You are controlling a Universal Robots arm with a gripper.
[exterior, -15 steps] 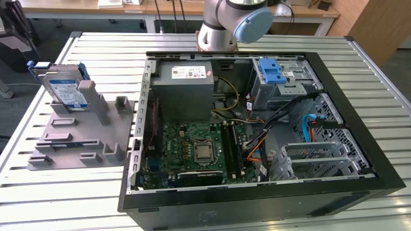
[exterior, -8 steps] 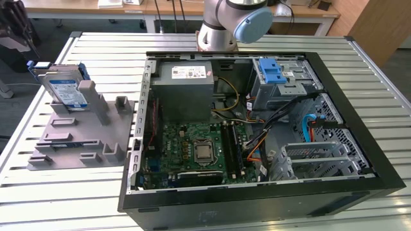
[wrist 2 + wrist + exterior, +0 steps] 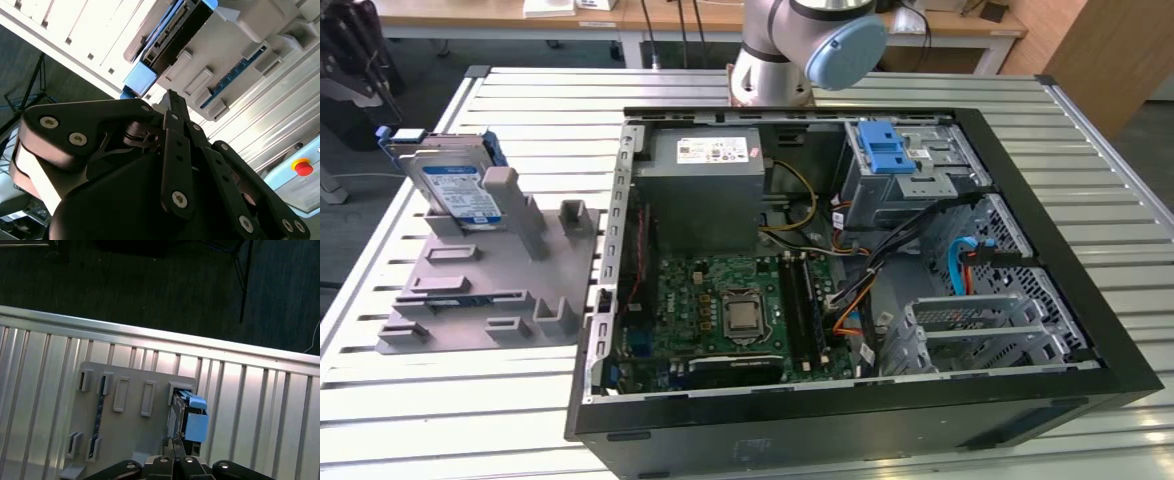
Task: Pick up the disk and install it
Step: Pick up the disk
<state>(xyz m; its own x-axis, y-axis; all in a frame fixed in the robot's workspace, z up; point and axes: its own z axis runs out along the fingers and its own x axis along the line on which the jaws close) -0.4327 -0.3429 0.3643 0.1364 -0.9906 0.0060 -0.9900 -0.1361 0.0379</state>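
The disk is a silver hard drive with a white-and-blue label in a blue plastic carrier. It stands on edge in a slot of the grey holder, on the table at the exterior view's left. In both wrist views my gripper hovers over the holder, beside the disk's blue end. Its black fingers are shut together with nothing between them and stay apart from the disk.
An open black computer case lies on the slatted metal table, with a drive cage and blue latch at its far right and a grey power supply. A red stop button sits nearby. Dark floor lies beyond the table edge.
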